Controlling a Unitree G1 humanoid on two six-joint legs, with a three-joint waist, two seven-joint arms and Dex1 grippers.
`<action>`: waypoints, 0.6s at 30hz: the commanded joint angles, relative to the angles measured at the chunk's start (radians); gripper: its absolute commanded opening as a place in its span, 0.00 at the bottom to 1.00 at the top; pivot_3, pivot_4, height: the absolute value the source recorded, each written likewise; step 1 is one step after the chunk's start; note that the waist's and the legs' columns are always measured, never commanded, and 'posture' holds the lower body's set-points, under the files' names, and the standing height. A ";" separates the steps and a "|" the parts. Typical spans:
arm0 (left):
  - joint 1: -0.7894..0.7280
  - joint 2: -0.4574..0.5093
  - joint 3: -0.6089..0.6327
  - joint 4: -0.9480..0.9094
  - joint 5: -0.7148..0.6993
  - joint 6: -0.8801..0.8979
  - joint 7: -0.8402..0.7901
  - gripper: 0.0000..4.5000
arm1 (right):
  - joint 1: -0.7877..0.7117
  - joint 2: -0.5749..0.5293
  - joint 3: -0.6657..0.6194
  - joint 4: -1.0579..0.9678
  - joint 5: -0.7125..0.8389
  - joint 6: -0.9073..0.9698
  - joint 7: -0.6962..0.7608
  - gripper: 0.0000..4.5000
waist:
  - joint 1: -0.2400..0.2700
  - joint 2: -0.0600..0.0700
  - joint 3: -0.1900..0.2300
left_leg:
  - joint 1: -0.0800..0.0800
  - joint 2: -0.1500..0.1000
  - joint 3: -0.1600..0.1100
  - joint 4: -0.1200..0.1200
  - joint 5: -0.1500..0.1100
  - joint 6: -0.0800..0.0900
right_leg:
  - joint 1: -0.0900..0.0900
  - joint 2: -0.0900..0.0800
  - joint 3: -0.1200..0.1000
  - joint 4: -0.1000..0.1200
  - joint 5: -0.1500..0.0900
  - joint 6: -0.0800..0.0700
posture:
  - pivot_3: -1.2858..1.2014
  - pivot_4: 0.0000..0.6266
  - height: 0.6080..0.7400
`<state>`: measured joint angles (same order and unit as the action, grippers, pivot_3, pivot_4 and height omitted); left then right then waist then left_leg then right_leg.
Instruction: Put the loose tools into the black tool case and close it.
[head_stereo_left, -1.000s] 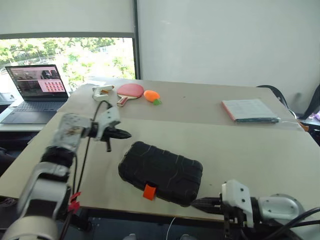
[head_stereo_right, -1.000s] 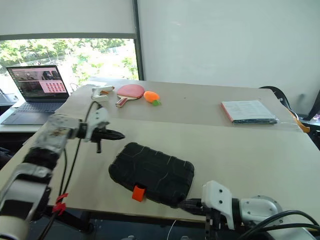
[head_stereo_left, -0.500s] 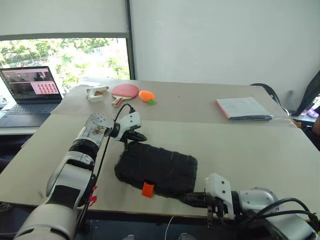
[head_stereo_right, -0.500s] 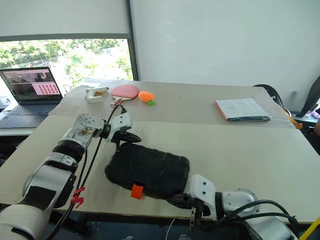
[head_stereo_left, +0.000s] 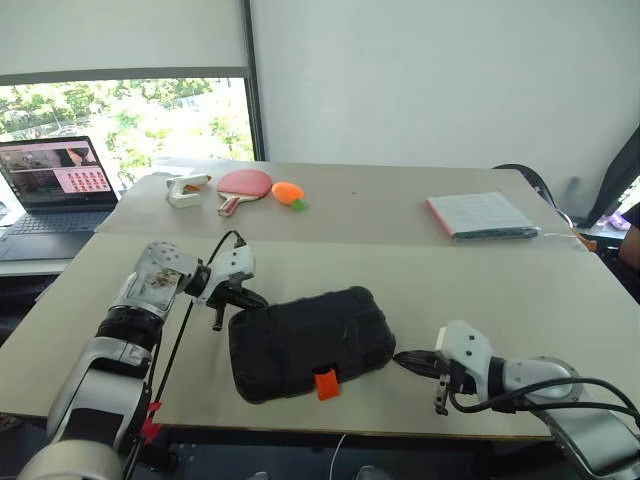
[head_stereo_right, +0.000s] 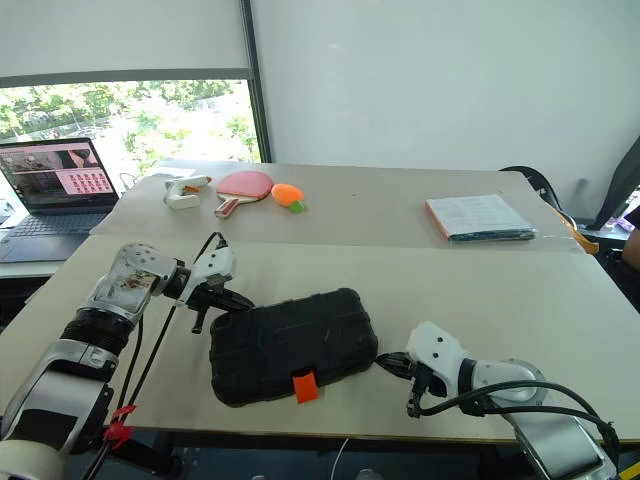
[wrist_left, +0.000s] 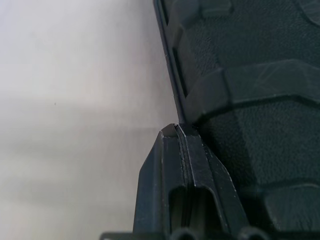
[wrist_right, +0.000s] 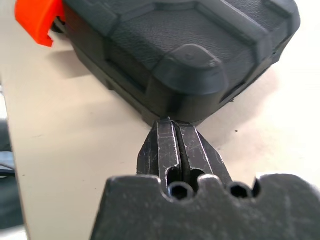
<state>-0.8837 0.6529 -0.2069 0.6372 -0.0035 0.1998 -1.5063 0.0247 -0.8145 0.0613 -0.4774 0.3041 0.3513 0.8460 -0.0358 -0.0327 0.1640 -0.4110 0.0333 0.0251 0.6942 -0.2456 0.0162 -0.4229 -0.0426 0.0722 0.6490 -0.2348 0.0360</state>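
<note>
- Because both grippers have their fingers pressed tight together and hold nothing, they can only push; the left gripper (head_stereo_left: 243, 298) has its tips against the left end of the black tool case (head_stereo_left: 308, 342), and the right gripper (head_stereo_left: 408, 362) has its tips at the case's right corner.
- If one side pushes harder than the other, the case could spin on the table (head_stereo_left: 500, 290) and slip away from the tips.
- Just past the right gripper, the case lies shut near the front edge of the table, with its orange latch (head_stereo_left: 325, 384) facing that edge. A push the wrong way could slide it off onto the floor.
- With the fingers shut and thin, they might skid over the bumpy lid.
- Farther off, the red paddle (head_stereo_left: 241, 186) and laptop (head_stereo_left: 57, 187) sit well apart, so they look safe.
- No loose tools can be seen near the case, so I cannot tell if they are inside.
</note>
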 joint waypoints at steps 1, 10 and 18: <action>-0.072 0.015 0.075 -0.109 -0.103 0.201 -0.010 0.00 | 0.024 -0.003 -0.032 -0.117 0.101 0.048 0.038 0.00 | 0.000 -0.001 0.000 | -0.001 0.000 0.000 0.000 0.000 0.000 | 0.000 0.000 0.000 0.000 0.000 0.000 | 0.52 0.24 0.98; -0.053 -0.063 -0.052 -0.410 -0.189 0.357 -0.050 0.00 | -0.018 0.018 0.050 -0.189 0.144 0.124 0.061 0.00 | 0.020 -0.002 0.001 | -0.001 -0.001 -0.002 0.002 0.000 0.000 | 0.000 -0.001 -0.001 0.000 0.000 0.001 | 0.52 0.24 0.98; -0.001 -0.122 -0.259 -0.380 -0.023 0.191 0.022 0.00 | -0.107 0.097 0.208 -0.144 0.057 0.136 0.028 0.00 | 0.021 -0.001 0.000 | 0.000 -0.001 -0.002 0.001 0.000 0.000 | 0.001 0.000 -0.001 0.000 0.000 0.000 | 0.52 0.24 0.98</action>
<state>-0.8939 0.5391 -0.4116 0.2451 -0.0954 0.4141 -1.5199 -0.0638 -0.7307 0.2457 -0.6129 0.3830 0.4908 0.8859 -0.0147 -0.0341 0.1644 -0.4100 0.0325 0.0235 0.6956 -0.2455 0.0160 -0.4207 -0.0428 0.0714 0.6485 -0.2347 0.0362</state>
